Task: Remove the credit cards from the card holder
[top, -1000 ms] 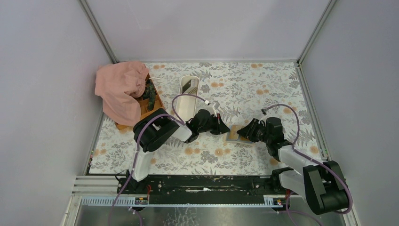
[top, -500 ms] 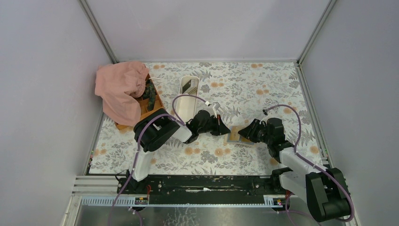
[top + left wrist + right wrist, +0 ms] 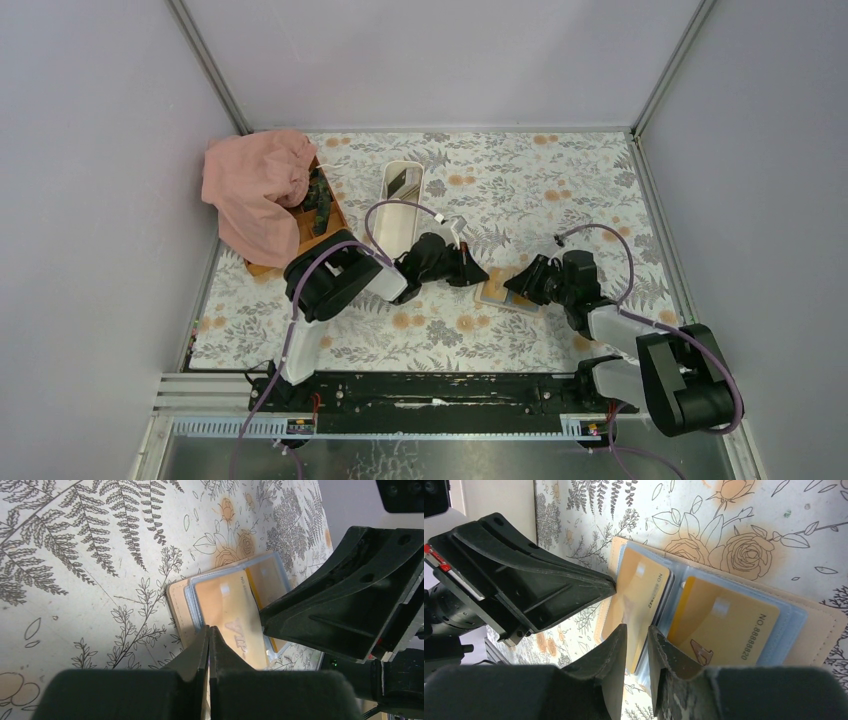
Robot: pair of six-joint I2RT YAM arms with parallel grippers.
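The card holder [image 3: 497, 291] lies open on the floral mat, tan cover down, pale blue sleeves up. It shows in the left wrist view [image 3: 181, 611] and the right wrist view [image 3: 819, 630]. Two gold credit cards sit in its sleeves: one marked VIP [image 3: 230, 617], also seen as [image 3: 640, 597], and one numbered [image 3: 724, 625]. My left gripper [image 3: 479, 276] is shut, its tips [image 3: 208, 630] against the holder's left edge. My right gripper [image 3: 515, 286] hovers over the holder, its jaws a narrow gap apart [image 3: 638, 635] over the VIP card's end.
A long white oval tray [image 3: 386, 196] stands behind the left arm, with a dark flat item [image 3: 398, 181] at its far end. A brown wooden box [image 3: 330, 212] with pink cloth [image 3: 255, 190] over it sits at the back left. Walls enclose the mat.
My right gripper has crept lower over the card holder, and its arm has folded in. The left gripper has stayed at the holder's left edge.
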